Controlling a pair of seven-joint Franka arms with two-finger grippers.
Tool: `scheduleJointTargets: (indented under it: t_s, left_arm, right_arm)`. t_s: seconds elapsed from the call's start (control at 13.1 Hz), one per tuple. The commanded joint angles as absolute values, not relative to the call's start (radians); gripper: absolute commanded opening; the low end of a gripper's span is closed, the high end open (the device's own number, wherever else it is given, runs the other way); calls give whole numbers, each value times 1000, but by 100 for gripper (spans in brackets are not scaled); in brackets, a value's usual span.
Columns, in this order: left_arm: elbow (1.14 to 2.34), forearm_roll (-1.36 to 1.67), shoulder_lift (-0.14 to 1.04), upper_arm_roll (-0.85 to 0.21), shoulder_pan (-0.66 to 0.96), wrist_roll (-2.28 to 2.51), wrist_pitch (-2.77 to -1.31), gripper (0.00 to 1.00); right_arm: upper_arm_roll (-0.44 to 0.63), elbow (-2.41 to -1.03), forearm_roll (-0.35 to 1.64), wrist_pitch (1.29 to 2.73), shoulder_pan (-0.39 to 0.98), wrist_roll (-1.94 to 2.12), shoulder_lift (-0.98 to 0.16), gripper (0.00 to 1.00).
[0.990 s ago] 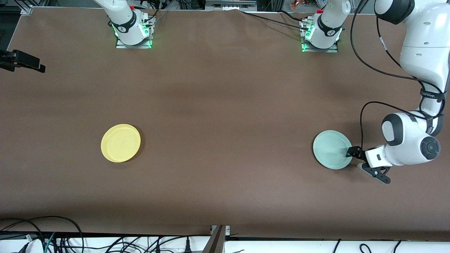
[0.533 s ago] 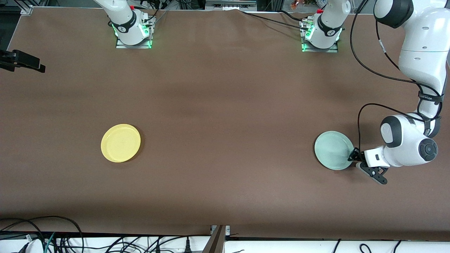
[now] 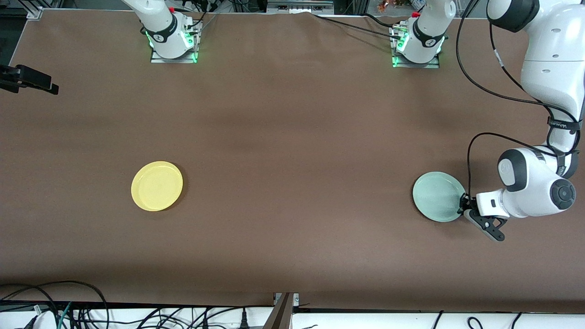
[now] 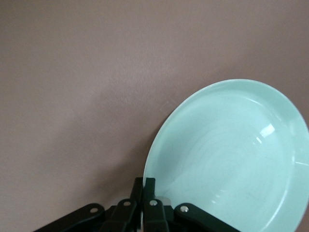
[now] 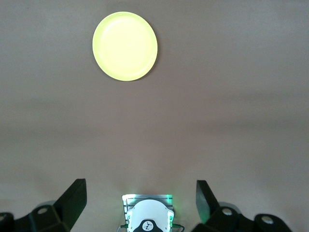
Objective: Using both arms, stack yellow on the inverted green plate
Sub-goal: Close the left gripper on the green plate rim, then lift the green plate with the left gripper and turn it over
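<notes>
The pale green plate [image 3: 436,196] lies hollow side up near the left arm's end of the table. My left gripper [image 3: 462,205] is shut on its rim at the edge toward that end; in the left wrist view the fingers [image 4: 150,186] pinch the rim of the green plate [image 4: 231,159]. The yellow plate [image 3: 156,186] lies flat, hollow side up, toward the right arm's end. My right gripper [image 5: 140,189] is open and empty, high over its own base, with the yellow plate [image 5: 125,46] well away from it. The right gripper is at the left edge of the front view.
My black right gripper [image 3: 28,78] sticks in over the table edge at the right arm's end. Cables [image 3: 68,310] lie below the table's near edge. The left arm's cable [image 3: 470,151] loops above the green plate. Brown table [image 3: 292,183] lies bare between the plates.
The left gripper has drawn back toward the left arm's end, and the green plate in its grip has slid a little that way. The yellow plate has not moved.
</notes>
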State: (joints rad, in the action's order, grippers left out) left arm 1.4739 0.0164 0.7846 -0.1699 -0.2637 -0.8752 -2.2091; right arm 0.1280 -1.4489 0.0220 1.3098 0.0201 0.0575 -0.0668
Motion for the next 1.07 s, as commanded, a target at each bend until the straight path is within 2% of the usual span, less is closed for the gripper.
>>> scheduleJointTargets:
  t_s: [0.0, 0.3, 0.61, 0.99]
  left_arm:
    - [1468, -16, 684, -166, -194, -908, -2113, 0]
    - [1465, -173, 578, -161, -31, -899, -2083, 0]
    - [1425, -397, 558, -153, 134, -728, -2073, 0]
    - [1411, -720, 557, -158, 322, -436, -1958, 0]
  right_arm:
    - [123, -1433, 26, 1305, 14, 69, -72, 100]
    - [121, -1433, 26, 1305, 15, 69, -72, 100]
    - [121, -1433, 26, 1305, 15, 69, -72, 100]
    - [123, -1433, 26, 1305, 14, 69, -72, 100]
